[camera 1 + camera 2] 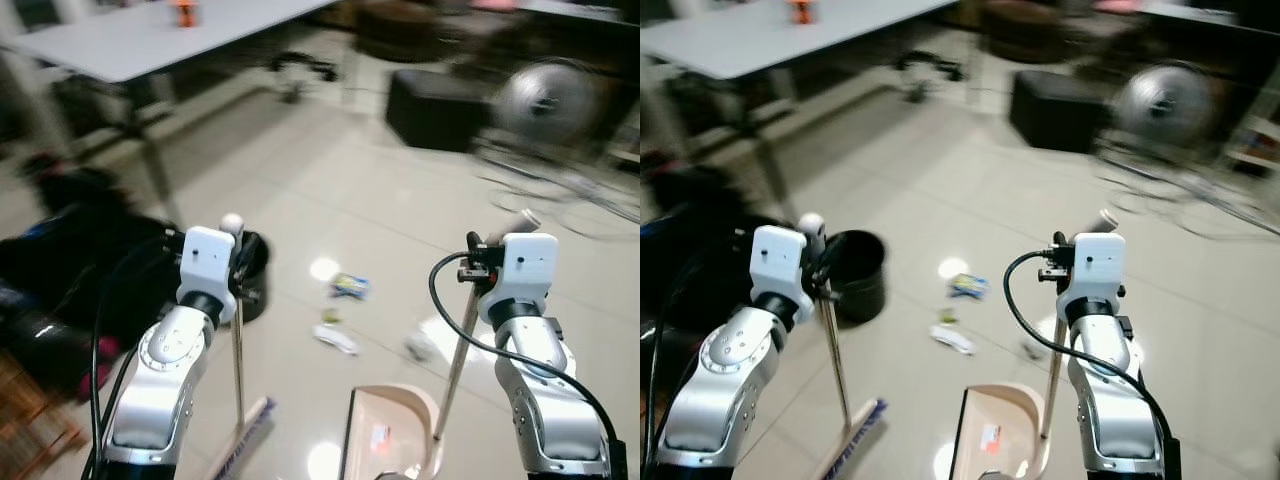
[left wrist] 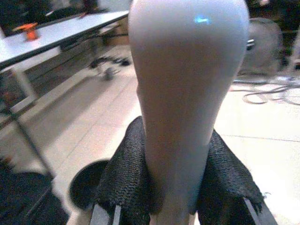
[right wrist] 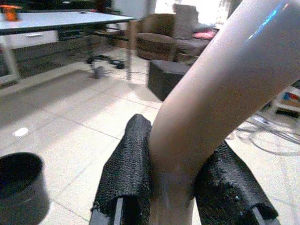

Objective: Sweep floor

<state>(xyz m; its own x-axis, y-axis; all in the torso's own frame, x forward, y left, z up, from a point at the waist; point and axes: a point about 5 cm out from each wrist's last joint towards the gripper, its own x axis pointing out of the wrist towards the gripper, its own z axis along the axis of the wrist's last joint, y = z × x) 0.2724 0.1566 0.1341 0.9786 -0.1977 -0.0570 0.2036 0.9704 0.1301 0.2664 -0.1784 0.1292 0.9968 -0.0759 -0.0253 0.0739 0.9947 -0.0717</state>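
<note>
Blurred and smeared across the far half of the room in both eye views; fan [image 1: 548, 100] on the robot's right hard to make out beyond a round grey head, with loose cables [image 1: 580, 195] on the floor below it; dark heap [image 1: 60, 270] on the left unidentifiable; small orange item [image 1: 184, 12] on the white surface [image 1: 150, 40] too soft to name. Broom head [image 1: 245, 435] cut off by the lower edge, only a pale block with dark bristles showing; dustpan [image 1: 385, 430] likewise cropped at the bottom, pale beige, standing on the tiles between the two arms.

Left hand [image 2: 176, 187] clenched around the broom handle [image 1: 238, 350], black padded fingers [image 2: 124, 178] pressed to both sides of the pale rounded grip, held near upright at the robot's left front. Right hand [image 3: 173, 187] clamped on the dustpan handle [image 1: 458, 350], fingers [image 3: 126, 164] tight either side of the pale tube, which slants down to the pan.

Litter on the glossy tile floor [image 1: 330, 180] just ahead of the dustpan: a blue-and-yellow wrapper [image 1: 349, 286], a small greenish scrap [image 1: 329, 315], a white crumpled piece [image 1: 336, 340], another pale scrap [image 1: 420, 346] near the dustpan handle. Black bin [image 1: 855, 275] standing open just beyond the broom, left of the litter. Dark box-shaped ottoman [image 1: 435, 105] further back.
</note>
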